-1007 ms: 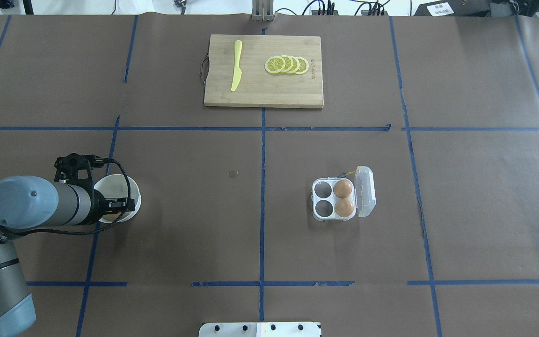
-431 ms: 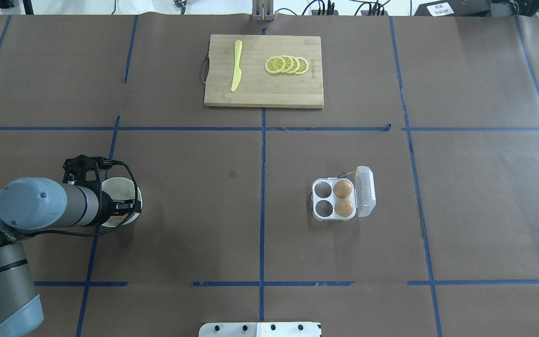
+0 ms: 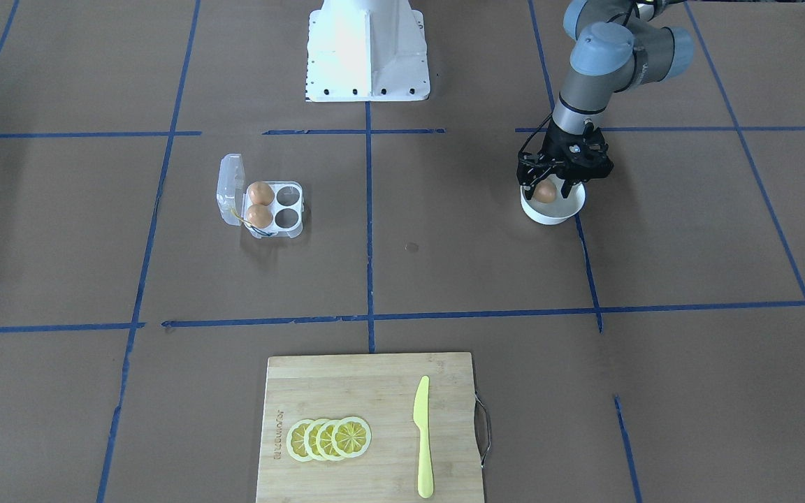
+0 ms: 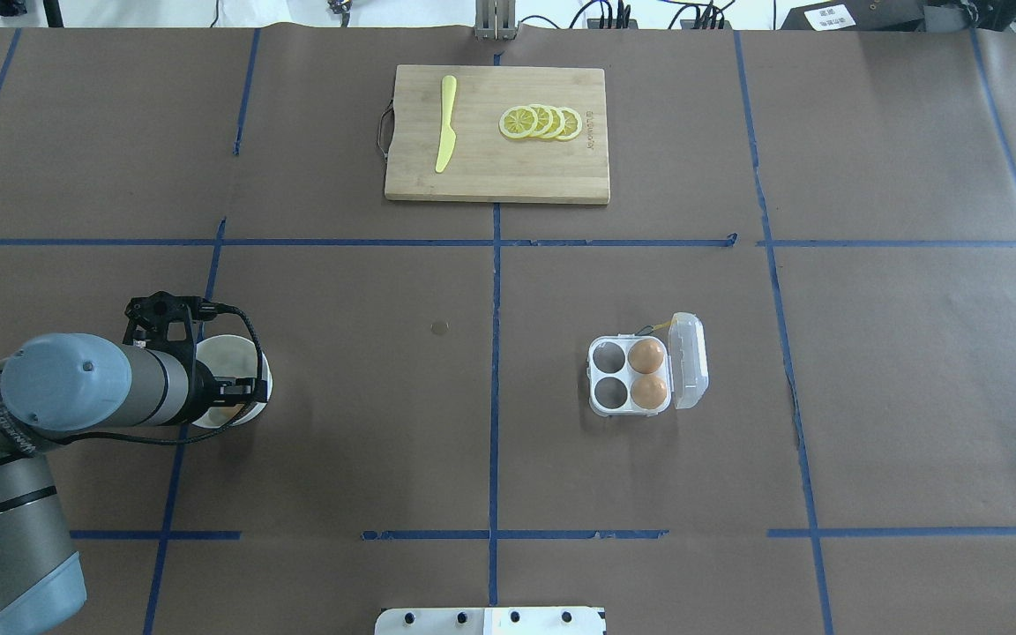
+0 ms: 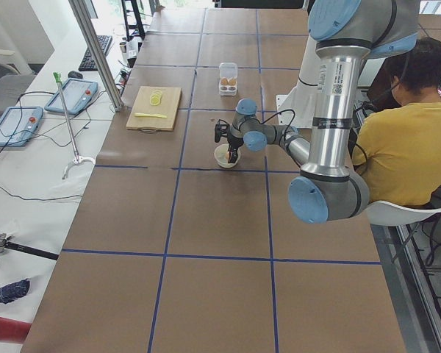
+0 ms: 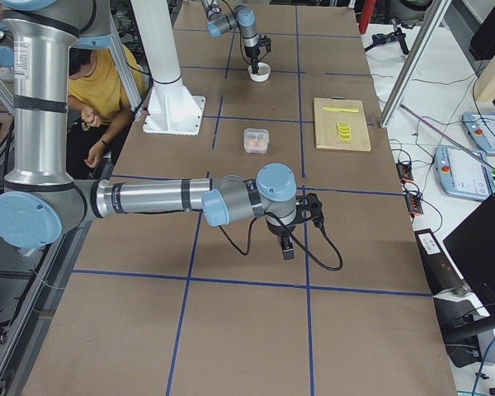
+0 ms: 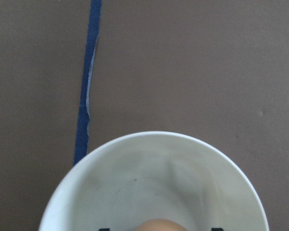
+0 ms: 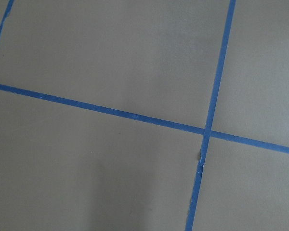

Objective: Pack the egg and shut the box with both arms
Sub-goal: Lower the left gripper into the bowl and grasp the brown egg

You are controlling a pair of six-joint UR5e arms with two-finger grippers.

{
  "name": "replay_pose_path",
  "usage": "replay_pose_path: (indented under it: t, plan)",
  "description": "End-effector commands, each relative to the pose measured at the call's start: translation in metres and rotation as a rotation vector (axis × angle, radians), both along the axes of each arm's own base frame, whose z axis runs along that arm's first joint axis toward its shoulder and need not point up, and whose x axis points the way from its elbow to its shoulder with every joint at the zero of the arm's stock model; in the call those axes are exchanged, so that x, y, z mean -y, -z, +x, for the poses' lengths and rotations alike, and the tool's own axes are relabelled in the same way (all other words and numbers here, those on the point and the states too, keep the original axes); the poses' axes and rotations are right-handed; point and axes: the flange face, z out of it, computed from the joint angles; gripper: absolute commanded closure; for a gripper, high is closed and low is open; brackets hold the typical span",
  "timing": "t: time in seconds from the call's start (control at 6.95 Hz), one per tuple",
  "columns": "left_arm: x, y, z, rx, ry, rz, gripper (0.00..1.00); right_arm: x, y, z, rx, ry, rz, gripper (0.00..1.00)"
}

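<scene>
The clear box (image 4: 607,408) lies right of centre with its lid (image 4: 690,362) open to the right; it also shows in the front view (image 3: 293,233). Two eggs (image 4: 647,356) fill its right cups and the two left cups are empty. My left gripper (image 3: 549,190) hangs over the white bowl (image 3: 555,214) at the left and is part open around a third egg (image 3: 546,193), which lies in the bowl. In the left wrist view that egg (image 7: 156,225) peeks in at the bottom in the bowl (image 7: 149,144). My right gripper (image 6: 289,245) hovers over bare table; it is open.
A wooden cutting board (image 4: 508,176) with a yellow knife (image 4: 445,123) and lemon slices (image 4: 541,122) lies at the far middle. The white pedestal base (image 3: 367,49) stands at the robot's side. Blue tape lines cross the brown table cover.
My left gripper has shifted a little to the right and towards the robot over the bowl, with the egg between its fingers. The box and its eggs have not moved.
</scene>
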Motion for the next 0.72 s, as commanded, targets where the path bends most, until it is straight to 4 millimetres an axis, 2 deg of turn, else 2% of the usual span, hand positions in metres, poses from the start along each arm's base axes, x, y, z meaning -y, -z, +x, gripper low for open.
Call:
replay_pose_path:
  t: [0.0, 0.14, 0.43, 0.58]
  plan:
    - [-0.0001, 0.0002, 0.0010, 0.001, -0.008, 0.008, 0.24, 0.0007, 0.0008, 0.0000, 0.000, 0.000, 0.002, 0.00]
    - [0.0011, 0.0034, 0.0013, -0.004, -0.005, 0.011, 0.38, 0.0007, 0.0008, 0.0000, 0.000, 0.000, 0.002, 0.00]
    - [0.0021, 0.0057, -0.0005, -0.008, -0.003, 0.015, 0.94, 0.0013, 0.0015, -0.0001, 0.000, 0.000, 0.004, 0.00]
    - [0.0032, 0.0064, -0.0034, -0.009, -0.001, 0.016, 1.00, 0.0020, 0.0022, -0.0001, 0.000, 0.000, 0.005, 0.00]
